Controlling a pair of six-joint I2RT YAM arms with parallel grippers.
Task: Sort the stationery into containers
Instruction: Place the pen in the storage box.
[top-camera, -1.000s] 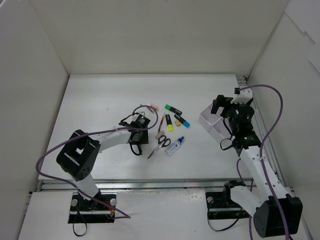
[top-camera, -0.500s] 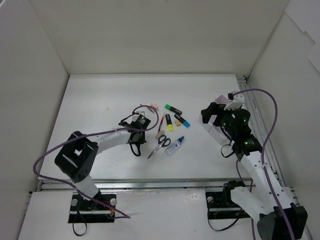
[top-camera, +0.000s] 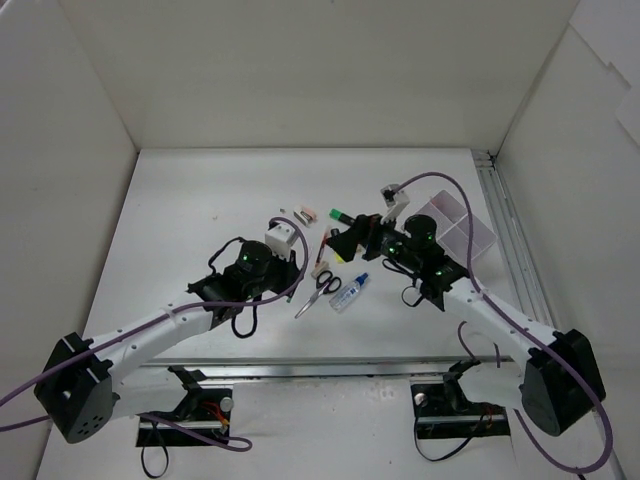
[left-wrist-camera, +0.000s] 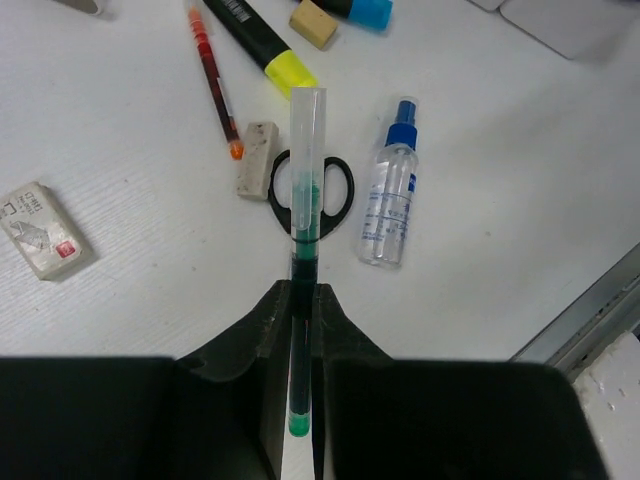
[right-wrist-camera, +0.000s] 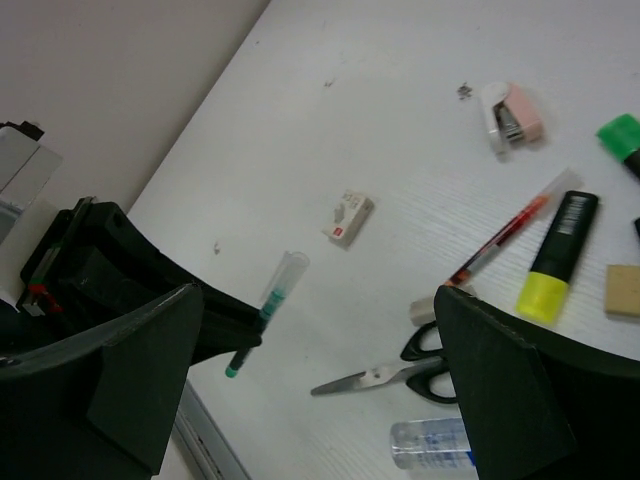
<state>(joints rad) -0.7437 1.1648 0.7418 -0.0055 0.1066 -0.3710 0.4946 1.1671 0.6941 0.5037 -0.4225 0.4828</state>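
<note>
On the desk (top-camera: 190, 200) I see the white tray (top-camera: 462, 222) at the right and the loose stationery (top-camera: 349, 290) clustered mid-desk. My right end effector (right-wrist-camera: 318, 295) hangs spread wide over that cluster, gripping nothing. My left end effector (left-wrist-camera: 303, 300) is clenched on the green pen (left-wrist-camera: 305, 170), held above the desk.

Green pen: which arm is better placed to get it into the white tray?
Right, after a handover: the left pincer is shut on the green pen, held above the table. The right pincer, nearer the white tray, is open and empty.
</note>
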